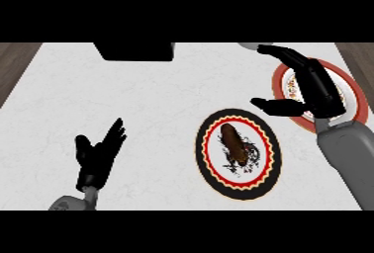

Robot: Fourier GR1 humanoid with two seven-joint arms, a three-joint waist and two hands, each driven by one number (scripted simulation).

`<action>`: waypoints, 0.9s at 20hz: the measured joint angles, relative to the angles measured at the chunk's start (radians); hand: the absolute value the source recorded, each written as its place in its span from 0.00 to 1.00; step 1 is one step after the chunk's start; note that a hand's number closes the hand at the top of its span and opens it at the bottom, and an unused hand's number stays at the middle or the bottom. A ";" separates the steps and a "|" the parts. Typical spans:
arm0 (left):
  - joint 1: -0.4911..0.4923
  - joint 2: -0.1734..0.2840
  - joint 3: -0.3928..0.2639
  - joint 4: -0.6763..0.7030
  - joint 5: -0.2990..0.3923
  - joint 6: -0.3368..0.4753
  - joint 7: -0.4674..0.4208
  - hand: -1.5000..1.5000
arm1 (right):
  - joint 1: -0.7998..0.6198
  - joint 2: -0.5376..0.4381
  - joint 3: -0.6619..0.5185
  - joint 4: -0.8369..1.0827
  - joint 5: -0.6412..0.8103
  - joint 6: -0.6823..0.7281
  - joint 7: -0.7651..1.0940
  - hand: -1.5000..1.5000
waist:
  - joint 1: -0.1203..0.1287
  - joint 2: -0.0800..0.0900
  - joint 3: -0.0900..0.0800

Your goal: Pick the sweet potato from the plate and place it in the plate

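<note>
- The brown, elongated sweet potato [233, 143] lies on a round plate with a black rim, a red ring and a white patterned centre [208, 148], a little right of the frame's middle. It lies lengthwise, running from the plate's upper part down towards its centre.
- A second round plate, with a red rim and a white centre [281, 81], sits at the upper right of the frame, largely covered by the right hand and forearm. The two plates are near each other but apart.
- The black right hand [318, 86] hangs over the red-rimmed plate, fingers bent over towards the left of the frame and the thumb sticking out to the left; the fingers are spread and hold nothing.
- The black left hand [99, 153] shows at the lower left of the frame, fingers straight and pointing up, apart, holding nothing, well away from both plates.
- A dark, boxy object [137, 51] sits at the upper edge, left of centre, on the white marbled counter top [146, 99].
</note>
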 measured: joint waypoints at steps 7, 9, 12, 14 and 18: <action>0.045 0.020 0.020 -0.033 0.006 -0.020 0.020 0.50 | -0.039 -0.084 0.108 -0.117 0.119 0.204 0.222 0.00 | -0.016 -0.007 -0.001; 0.045 0.024 0.027 -0.031 0.008 -0.024 0.019 0.50 | -0.061 -0.106 0.152 -0.136 0.145 0.292 0.298 0.00 | -0.017 -0.007 -0.001; 0.041 0.023 0.027 -0.038 0.004 -0.022 0.034 0.50 | -0.091 -0.097 0.225 -0.180 0.189 0.399 0.425 0.00 | -0.017 -0.007 -0.001; 0.040 0.012 0.028 -0.018 -0.001 -0.024 0.021 0.50 | -0.111 -0.072 0.260 -0.210 0.214 0.461 0.516 0.00 | -0.018 -0.006 -0.001; 0.044 0.024 0.045 -0.033 0.002 -0.043 0.028 0.50 | -0.125 -0.008 0.316 -0.222 0.276 0.548 0.653 0.00 | -0.014 -0.004 0.000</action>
